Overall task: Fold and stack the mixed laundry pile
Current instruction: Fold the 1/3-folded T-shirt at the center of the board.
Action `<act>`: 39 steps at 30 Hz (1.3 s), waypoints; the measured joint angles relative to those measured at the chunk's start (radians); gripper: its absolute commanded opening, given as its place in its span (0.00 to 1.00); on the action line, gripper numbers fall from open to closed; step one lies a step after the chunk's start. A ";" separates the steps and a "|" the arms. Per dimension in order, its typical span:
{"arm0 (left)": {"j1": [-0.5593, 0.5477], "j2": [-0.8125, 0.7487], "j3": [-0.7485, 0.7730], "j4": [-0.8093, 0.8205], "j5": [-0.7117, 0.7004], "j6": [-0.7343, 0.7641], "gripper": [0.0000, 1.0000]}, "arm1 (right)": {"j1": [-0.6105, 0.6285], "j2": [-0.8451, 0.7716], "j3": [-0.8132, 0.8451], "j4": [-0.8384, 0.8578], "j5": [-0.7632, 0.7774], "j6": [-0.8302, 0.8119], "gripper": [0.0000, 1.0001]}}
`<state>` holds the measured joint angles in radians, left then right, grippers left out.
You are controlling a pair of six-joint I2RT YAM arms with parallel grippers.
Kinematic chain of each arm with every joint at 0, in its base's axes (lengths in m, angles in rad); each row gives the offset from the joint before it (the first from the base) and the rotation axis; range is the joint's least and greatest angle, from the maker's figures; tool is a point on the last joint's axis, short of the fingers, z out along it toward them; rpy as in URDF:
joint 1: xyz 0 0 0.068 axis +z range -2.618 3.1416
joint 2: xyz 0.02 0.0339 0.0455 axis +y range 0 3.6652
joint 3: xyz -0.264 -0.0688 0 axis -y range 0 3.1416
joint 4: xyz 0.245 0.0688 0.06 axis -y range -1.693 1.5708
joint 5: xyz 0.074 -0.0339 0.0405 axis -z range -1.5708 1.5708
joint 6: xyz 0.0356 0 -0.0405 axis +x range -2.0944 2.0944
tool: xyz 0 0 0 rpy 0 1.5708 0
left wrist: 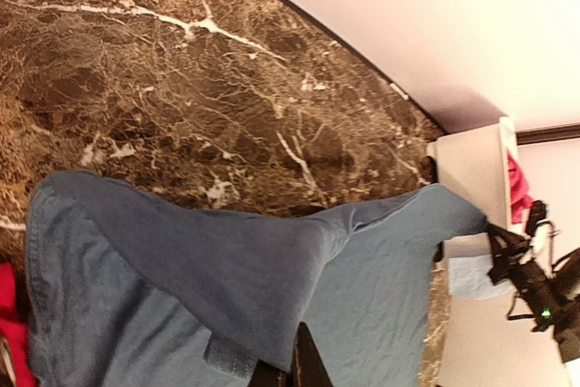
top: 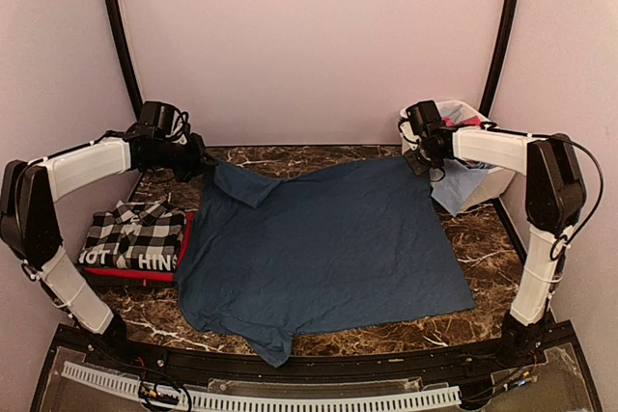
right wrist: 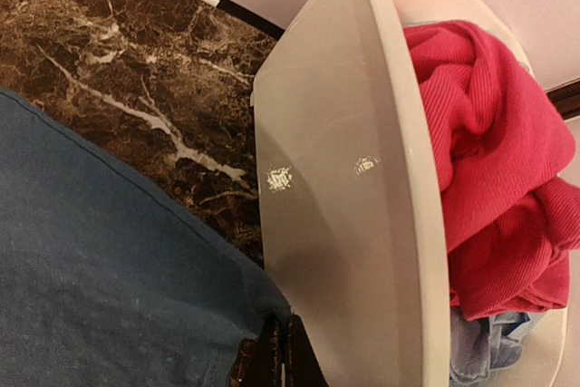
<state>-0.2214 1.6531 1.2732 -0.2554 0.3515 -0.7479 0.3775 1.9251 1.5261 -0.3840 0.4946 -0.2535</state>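
Observation:
A navy blue tee [top: 319, 238] is spread over the marble table, its far edge held up by both my grippers, one sleeve folded over at its far left corner. My left gripper [top: 206, 164] is shut on that far left corner [left wrist: 272, 269], its jaws [left wrist: 299, 364] pinching the cloth edge. At the far right corner [right wrist: 109, 260], my right gripper [top: 423, 156] is shut on the tee, its fingertips [right wrist: 283, 351] tight against the tub wall. A folded black-and-white checked garment [top: 133, 231] with white lettering rests on a folded red tee [top: 135, 275] at the left.
A white plastic tub [top: 483, 180] stands at the back right, its wall [right wrist: 335, 178] right beside my right gripper. It holds a pink-red garment [right wrist: 489, 160] and a light blue piece [top: 452, 190] hanging over its front. Curved black rails run along the back wall.

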 measured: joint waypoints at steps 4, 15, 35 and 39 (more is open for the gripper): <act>-0.017 -0.158 -0.097 0.008 0.032 -0.086 0.00 | 0.000 -0.052 -0.089 0.017 0.000 -0.002 0.00; -0.080 -0.384 -0.356 -0.007 0.021 -0.240 0.00 | 0.001 -0.244 -0.266 0.025 -0.055 0.041 0.00; -0.090 -0.237 -0.568 0.082 -0.013 -0.305 0.00 | 0.050 -0.058 -0.379 -0.088 0.001 0.141 0.00; -0.090 -0.217 -0.579 0.098 -0.013 -0.306 0.00 | 0.052 -0.046 -0.376 -0.105 0.003 0.153 0.09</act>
<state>-0.3115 1.4361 0.6945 -0.1574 0.3389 -1.0542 0.4294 1.8790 1.1500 -0.4892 0.4973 -0.1001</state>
